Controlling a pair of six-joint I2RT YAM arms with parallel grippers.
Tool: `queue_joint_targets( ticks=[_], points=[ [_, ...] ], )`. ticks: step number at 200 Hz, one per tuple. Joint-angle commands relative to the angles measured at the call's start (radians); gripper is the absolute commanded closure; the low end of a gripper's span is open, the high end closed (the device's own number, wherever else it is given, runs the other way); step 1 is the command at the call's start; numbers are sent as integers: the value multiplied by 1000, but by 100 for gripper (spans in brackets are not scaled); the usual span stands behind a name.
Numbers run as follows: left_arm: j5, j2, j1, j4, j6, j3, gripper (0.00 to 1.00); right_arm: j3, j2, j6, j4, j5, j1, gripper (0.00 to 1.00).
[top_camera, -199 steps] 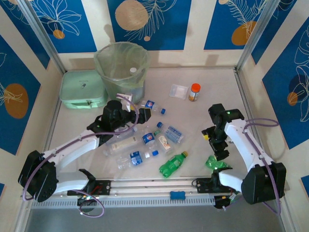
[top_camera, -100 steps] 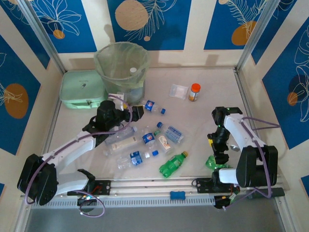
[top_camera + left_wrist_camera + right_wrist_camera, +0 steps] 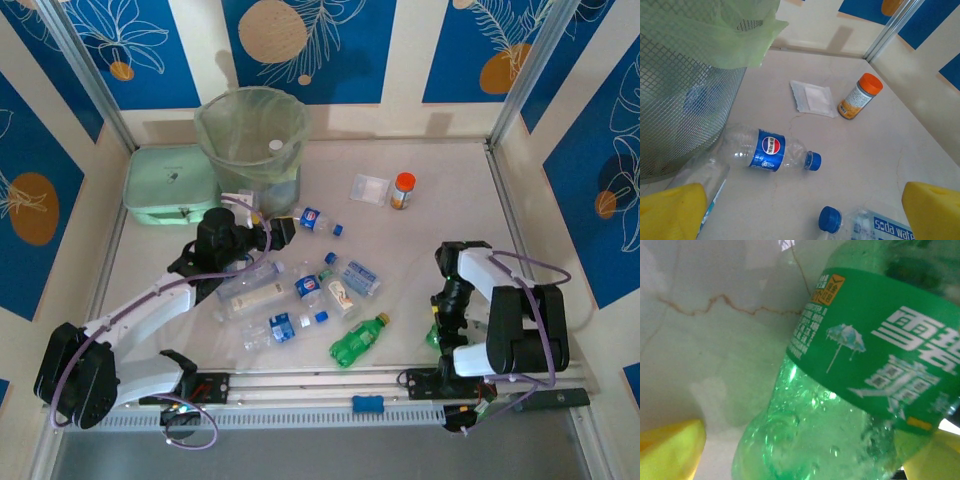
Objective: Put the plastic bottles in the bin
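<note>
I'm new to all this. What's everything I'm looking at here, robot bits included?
Bin: one, grey-green mesh with pale green liner, back left.
Box: one, mint green, left of the bin.
Clear bottles: about seven (they overlap), mostly blue labels and caps, lying mid-table.
Green bottles: two, near edge, one between the right fingers.
Jar: one, orange cap, back, right of centre.
Flat container: one, clear, just left of the jar.
Table: one, pale marbled.
Left fingers: two, yellow, spread open beside the bin.
Right fingers: two, yellow, open either side of a green bottle.
</note>
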Motion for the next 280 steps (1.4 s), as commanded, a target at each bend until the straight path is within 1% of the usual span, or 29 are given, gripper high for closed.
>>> queue_joint_targets(
  ticks=[1,21,34,50,72,83,91,112,126,151,183,200,221,240,258,267,280],
  points=[
    [10,-27,13,4,-8,-3,0,-3,6,59,12,20,14,3],
    [2,-41,14,3,-8,-12,0,-8,10,67,15,32,18,8],
    [-3,-49,16,0,-7,-15,0,-21,10,75,22,32,20,15],
    [-8,-58,16,-3,-7,-19,0,-26,2,73,28,34,21,18],
    [-12,-63,17,-6,-7,-21,0,-27,-11,64,42,27,23,28],
    [-15,-63,19,-6,-7,-21,0,-19,-16,55,47,30,28,34],
    [-16,-62,19,-6,-6,-21,0,-6,-19,44,45,42,33,38],
    [-25,-61,20,-3,-8,-21,0,67,-8,-11,36,91,72,42],
    [-28,-58,22,3,-13,-23,0,125,12,-50,32,115,105,46],
    [-21,-45,25,14,-23,-21,0,217,76,-135,75,121,167,47],
    [-10,-35,27,13,-31,-21,0,336,210,-239,107,118,260,47],
    [-13,-41,29,6,-30,-24,0,410,269,-320,109,154,306,48],
    [-22,-46,31,-8,-22,-26,0,505,318,-455,100,218,350,48],
    [-21,-48,40,-12,-24,-29,0,562,323,-590,116,272,387,48],
    [5,-47,61,3,-54,-34,0,590,291,-714,160,311,418,48],
    [29,-45,78,19,-77,-39,0,598,265,-782,200,306,427,48],
    [67,-42,110,38,-116,-44,0,614,228,-886,270,259,427,49]
  ],
)
